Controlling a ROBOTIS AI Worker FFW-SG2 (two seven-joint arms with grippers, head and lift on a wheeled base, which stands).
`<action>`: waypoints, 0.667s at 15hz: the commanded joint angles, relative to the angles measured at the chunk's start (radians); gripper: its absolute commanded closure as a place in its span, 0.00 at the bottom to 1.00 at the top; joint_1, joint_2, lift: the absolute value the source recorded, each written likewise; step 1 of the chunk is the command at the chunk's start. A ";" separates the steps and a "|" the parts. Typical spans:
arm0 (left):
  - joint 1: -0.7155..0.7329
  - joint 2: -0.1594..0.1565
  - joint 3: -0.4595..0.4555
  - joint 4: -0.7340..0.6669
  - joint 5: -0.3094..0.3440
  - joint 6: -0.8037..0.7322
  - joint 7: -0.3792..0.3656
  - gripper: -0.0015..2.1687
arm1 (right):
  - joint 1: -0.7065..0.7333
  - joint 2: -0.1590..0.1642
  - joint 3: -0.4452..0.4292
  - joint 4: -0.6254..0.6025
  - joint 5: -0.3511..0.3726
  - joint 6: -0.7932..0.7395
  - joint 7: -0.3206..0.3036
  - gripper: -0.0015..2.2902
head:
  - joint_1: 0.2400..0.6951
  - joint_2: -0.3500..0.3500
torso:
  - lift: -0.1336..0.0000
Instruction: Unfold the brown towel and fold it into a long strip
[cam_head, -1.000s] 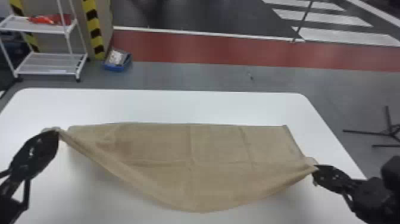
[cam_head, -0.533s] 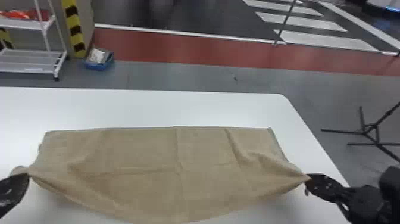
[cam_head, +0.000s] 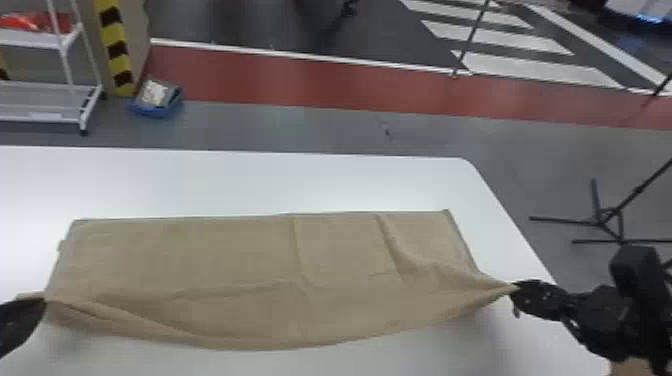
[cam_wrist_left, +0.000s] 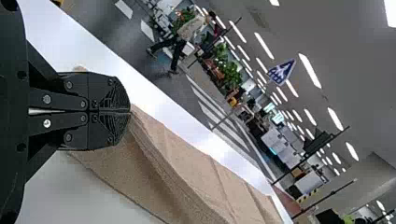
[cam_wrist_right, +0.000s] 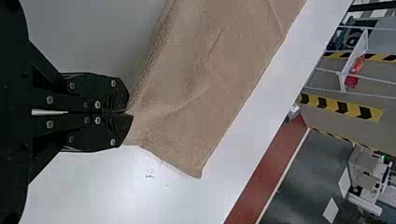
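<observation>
Black two-finger left gripper: fingers pressed together, pinching the near left part of the brown woven-look towel. In left wrist view a bit of cloth pokes out beside the fingers.

Black two-finger right gripper: also closed up, pinching the near right part of the same towel, cloth bunched to a point at its tips.

Near edge of towel sags in a shallow curve between the two grippers. Rest spreads out ahead of them as a wide rectangle, far edge fairly straight on the white smooth-topped table. Creases run in from both grips, plus one fold line up the middle.

Tabletop extends past the towel, ahead of both grippers. Black metal tripod stand is on the floor, ahead and to the right of the right gripper.

Farther ahead of left gripper: white metal shelf cart, blue plastic bin to the cart's right, yellow-and-black striped post edge behind. Dull red floor band crosses beyond, ahead of both.
</observation>
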 joint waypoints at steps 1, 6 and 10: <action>-0.048 0.000 0.000 -0.018 -0.042 0.083 -0.003 0.79 | -0.061 -0.042 0.050 0.018 0.083 0.091 0.043 0.98 | 1.00 0.13 | 0.08; -0.152 0.000 -0.034 -0.054 -0.136 0.346 -0.020 0.79 | -0.270 -0.161 0.236 0.125 0.243 0.300 0.114 0.98 | 1.00 0.21 | 0.08; -0.186 0.002 -0.077 -0.106 -0.183 0.564 -0.021 0.79 | -0.419 -0.198 0.363 0.254 0.346 0.336 0.114 0.98 | 1.00 0.25 | 0.08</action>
